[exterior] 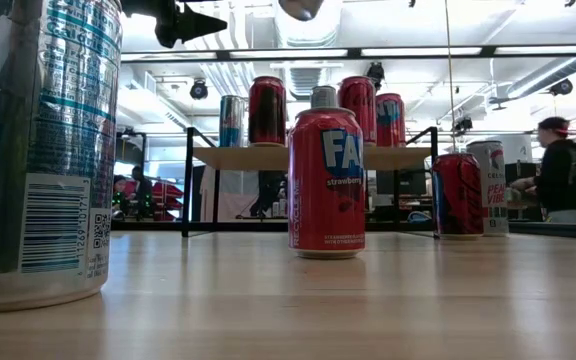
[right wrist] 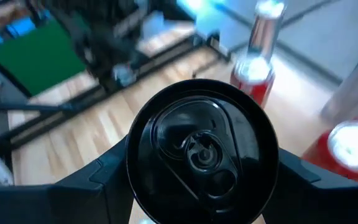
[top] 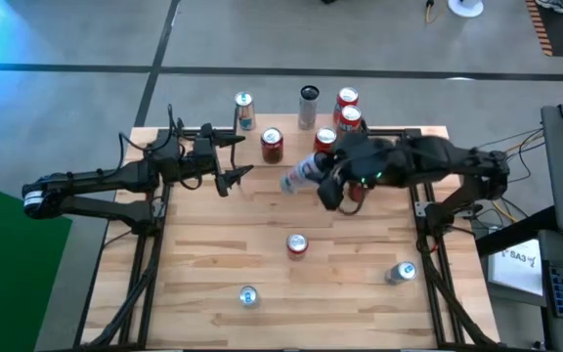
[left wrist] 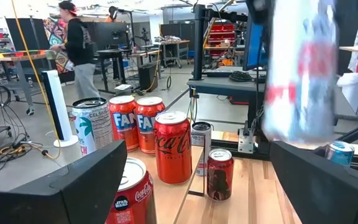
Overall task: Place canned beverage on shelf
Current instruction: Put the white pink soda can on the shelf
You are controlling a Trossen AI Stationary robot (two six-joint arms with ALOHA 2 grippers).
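Can [top: 301,175] clamped in my right jaws [top: 323,176], lying tilted, long axis roughly level, top toward my wrist, just off the shelf [top: 399,134] near the counter's far edge. Left jaws [top: 235,161] wide, empty.

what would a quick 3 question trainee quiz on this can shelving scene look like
1. True or false: the left gripper is holding a can.
2. What grips the tilted white can above the table? A) the left gripper B) the right gripper C) nothing, it is lying loose
3. How many cans sit on the near half of the table, in front of both grippers?

Key
1. False: its fingers are open and empty.
2. B
3. Three: a red can, a blue can and a silver can.
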